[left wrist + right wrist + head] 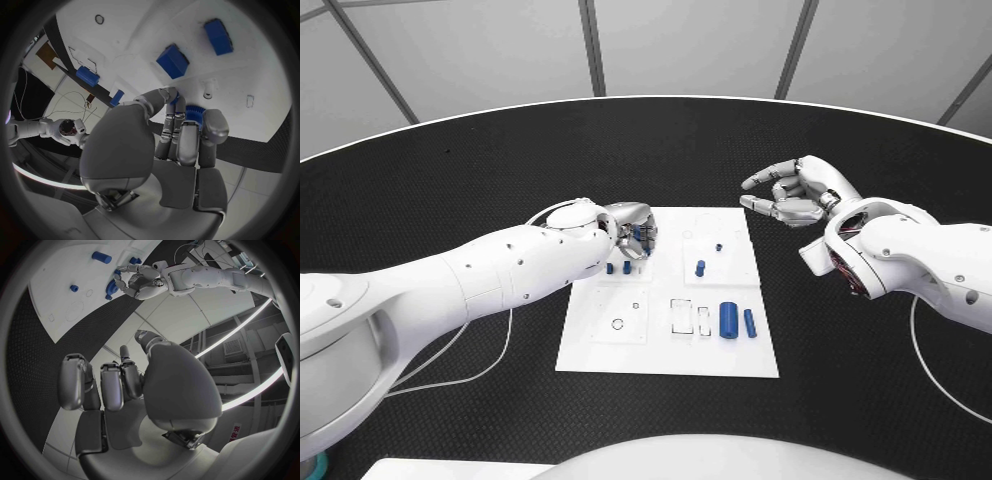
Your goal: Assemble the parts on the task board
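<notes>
**Task board partly filled, a gear-like part in our left hand**

Task board [668, 350] lies at the centre of the head frame, and we read the job as roughly midway. Going left to right: our left hand [629, 228] sits over the board's upper left corner, fingers closed round a blue toothed part [192, 116] right at the board's surface; whether it is seated yet we cannot tell. Just below it stand two small blue pegs [619, 268]. Further right, another blue peg [700, 268] stands upright, and two blue cylinders [728, 321] lie loose at lower right, beside vacant recesses. Our right hand [795, 195], past the board's upper right corner, holds nothing, fingers loosely curled and apart.
</notes>
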`<state>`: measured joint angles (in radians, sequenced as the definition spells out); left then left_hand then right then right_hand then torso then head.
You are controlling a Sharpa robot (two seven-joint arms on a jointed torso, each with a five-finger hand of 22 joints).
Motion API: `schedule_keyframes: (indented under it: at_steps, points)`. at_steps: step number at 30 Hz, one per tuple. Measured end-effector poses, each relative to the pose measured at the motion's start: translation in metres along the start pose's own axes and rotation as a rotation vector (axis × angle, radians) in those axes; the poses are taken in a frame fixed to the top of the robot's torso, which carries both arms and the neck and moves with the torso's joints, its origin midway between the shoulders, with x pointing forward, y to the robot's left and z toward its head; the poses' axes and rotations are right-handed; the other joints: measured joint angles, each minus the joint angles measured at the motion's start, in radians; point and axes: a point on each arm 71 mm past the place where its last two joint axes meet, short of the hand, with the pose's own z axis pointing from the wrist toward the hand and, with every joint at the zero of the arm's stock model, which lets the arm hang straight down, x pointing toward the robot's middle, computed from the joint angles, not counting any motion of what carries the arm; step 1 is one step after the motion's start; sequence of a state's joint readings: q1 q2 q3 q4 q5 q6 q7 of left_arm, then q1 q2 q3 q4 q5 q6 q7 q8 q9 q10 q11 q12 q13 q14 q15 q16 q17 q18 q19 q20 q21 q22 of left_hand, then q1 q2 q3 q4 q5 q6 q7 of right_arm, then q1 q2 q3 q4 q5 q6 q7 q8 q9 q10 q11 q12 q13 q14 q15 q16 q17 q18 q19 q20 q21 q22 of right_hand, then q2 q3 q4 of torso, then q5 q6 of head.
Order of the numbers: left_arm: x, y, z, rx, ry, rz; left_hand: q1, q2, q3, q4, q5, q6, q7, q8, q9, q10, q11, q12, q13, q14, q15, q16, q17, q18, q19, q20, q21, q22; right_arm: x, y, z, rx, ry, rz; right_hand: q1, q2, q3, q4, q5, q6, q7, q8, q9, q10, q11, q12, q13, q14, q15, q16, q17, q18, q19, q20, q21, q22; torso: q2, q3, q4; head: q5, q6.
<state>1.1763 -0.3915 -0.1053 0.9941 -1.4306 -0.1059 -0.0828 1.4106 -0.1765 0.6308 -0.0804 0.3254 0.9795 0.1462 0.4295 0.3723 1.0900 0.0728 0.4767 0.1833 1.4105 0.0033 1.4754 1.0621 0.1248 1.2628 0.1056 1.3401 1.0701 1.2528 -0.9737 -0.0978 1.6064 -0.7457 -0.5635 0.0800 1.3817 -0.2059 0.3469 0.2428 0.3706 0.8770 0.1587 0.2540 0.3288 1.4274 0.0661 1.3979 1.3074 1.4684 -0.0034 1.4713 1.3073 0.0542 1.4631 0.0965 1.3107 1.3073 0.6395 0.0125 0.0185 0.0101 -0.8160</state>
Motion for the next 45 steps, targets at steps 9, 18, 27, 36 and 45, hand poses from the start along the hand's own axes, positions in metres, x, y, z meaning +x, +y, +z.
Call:
schedule_keyframes:
  at_steps: [9, 18, 27, 36, 45]
  points:
    - [0.000, 0.002, -0.002, -0.001, -0.009, -0.002, -0.006, -0.006, 0.004, -0.004, 0.004, 0.004, -0.004, 0.000, 0.002, 0.000, 0.000, 0.003, 0.007, 0.000, 0.000, -0.004, -0.039, 0.000, 0.004, -0.004, 0.004, 0.006, 0.000, 0.000, 0.000, -0.001, -0.002, 0.000, 0.000, 0.000, 0.000, 0.000, 0.000, 0.000, 0.000, 0.000, 0.000, 0.000, 0.000, 0.000, 0.000, 0.000, 0.000, 0.000, 0.000, 0.000, 0.000, 0.000, 0.000, 0.000, 0.000, 0.0003, 0.0005, 0.000, 0.001]
    - [-0.001, 0.005, -0.007, -0.004, -0.014, -0.019, -0.017, -0.007, 0.004, -0.004, 0.004, 0.011, -0.003, -0.003, 0.007, 0.007, -0.007, 0.003, 0.012, -0.004, -0.003, -0.009, -0.051, 0.000, 0.004, -0.004, 0.004, 0.008, -0.001, 0.000, 0.000, -0.001, -0.005, -0.001, 0.000, 0.000, 0.000, 0.000, 0.000, 0.000, 0.000, 0.000, 0.000, 0.000, 0.000, 0.000, 0.000, 0.000, 0.000, 0.000, 0.000, 0.000, 0.000, 0.000, 0.000, 0.000, 0.000, 0.0003, 0.0007, 0.000, 0.003]
    - [-0.001, 0.009, -0.013, -0.013, -0.013, -0.036, -0.019, -0.007, 0.004, -0.004, 0.004, 0.011, -0.003, -0.004, 0.009, 0.011, -0.004, 0.003, 0.016, -0.004, -0.003, -0.009, -0.053, 0.000, 0.004, -0.004, 0.004, 0.010, -0.002, -0.001, 0.000, 0.000, -0.007, -0.002, 0.000, 0.000, 0.000, 0.000, 0.000, 0.000, 0.000, 0.000, 0.000, 0.000, 0.000, 0.000, 0.000, 0.000, 0.000, 0.000, 0.001, 0.000, 0.000, 0.000, 0.000, 0.000, -0.002, 0.0001, 0.0007, 0.001, 0.007]
    - [-0.004, 0.011, -0.020, -0.014, -0.019, -0.051, -0.024, -0.012, 0.004, -0.004, 0.004, 0.011, -0.003, -0.006, 0.010, 0.011, -0.003, 0.003, 0.017, -0.004, -0.003, -0.009, -0.051, 0.000, 0.004, -0.004, 0.008, 0.009, -0.002, -0.002, 0.000, 0.000, -0.008, -0.003, 0.000, 0.000, 0.000, 0.000, 0.000, 0.000, 0.000, 0.000, 0.000, 0.000, 0.000, 0.000, 0.000, 0.000, 0.000, 0.000, 0.001, 0.000, 0.000, 0.000, 0.000, 0.000, -0.002, 0.0000, 0.0008, 0.003, 0.012]
    - [-0.018, 0.015, -0.028, -0.016, -0.057, -0.063, -0.030, -0.009, 0.004, -0.004, 0.004, 0.011, -0.003, -0.008, 0.010, 0.011, -0.003, 0.003, 0.017, -0.004, -0.003, -0.009, -0.048, 0.000, 0.004, -0.004, 0.008, 0.011, -0.004, -0.003, 0.000, 0.003, -0.012, -0.005, 0.000, 0.000, 0.000, 0.000, 0.000, 0.000, 0.000, 0.000, 0.000, 0.000, 0.000, 0.000, 0.001, 0.000, 0.000, 0.000, 0.001, 0.000, 0.000, 0.000, 0.000, 0.000, -0.002, -0.0003, 0.0012, 0.004, 0.019]
